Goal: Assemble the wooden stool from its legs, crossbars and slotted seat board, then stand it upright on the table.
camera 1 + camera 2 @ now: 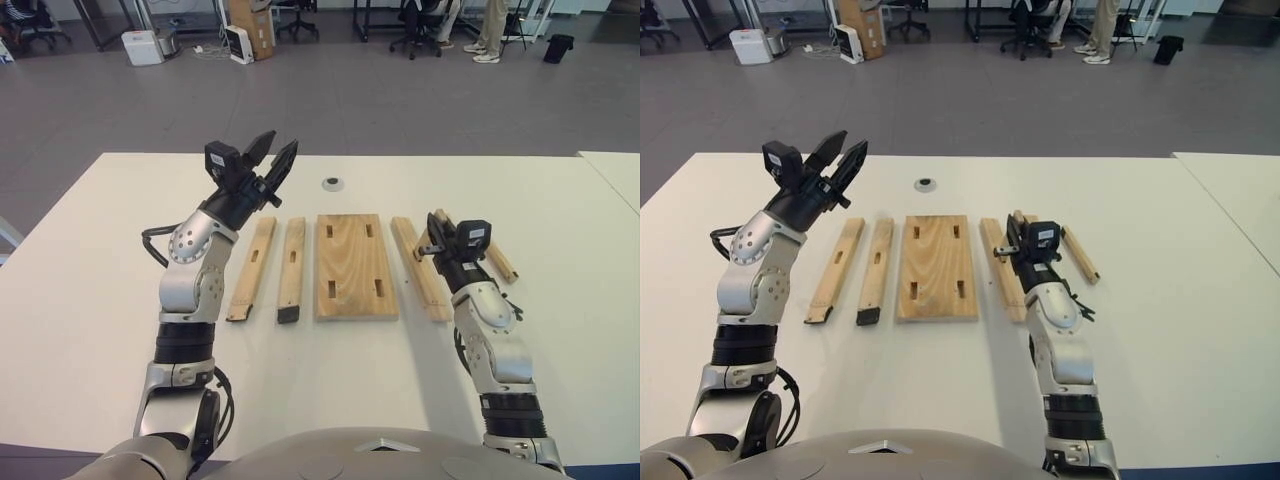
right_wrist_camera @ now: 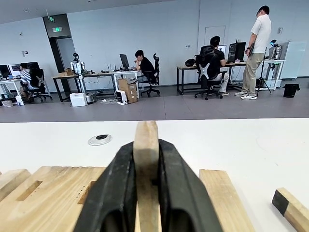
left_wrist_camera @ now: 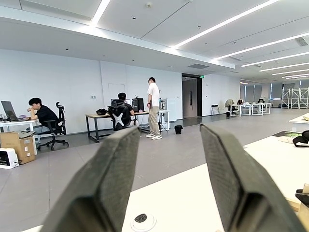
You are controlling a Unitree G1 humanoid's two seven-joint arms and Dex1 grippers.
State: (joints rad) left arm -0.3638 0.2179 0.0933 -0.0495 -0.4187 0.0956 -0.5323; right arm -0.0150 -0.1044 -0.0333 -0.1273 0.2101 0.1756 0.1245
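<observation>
Stool parts are laid out in a row on the white table; the slotted seat board is set flat in the middle of the row, with four short slots cut through it; just beside it on the left, two legs are laid side by side, lengthwise and a little apart, each with a slot in its upper face and a dark near end; on the right of the board another leg is laid at a slight slant, and a shorter crossbar is laid farther right, apart from it; the right gripper is held low over the wood between these two pieces, and its fingers are closed tight on a thin wooden strip, gripped edge-on, its tip projecting past the fingertips; whether the strip is lifted off the table cannot be told; the left gripper is raised well above the table beyond the far ends of the two left legs, its fingers partly open with nothing between them; farther back a round grommet is set into the tabletop beyond the board.
</observation>
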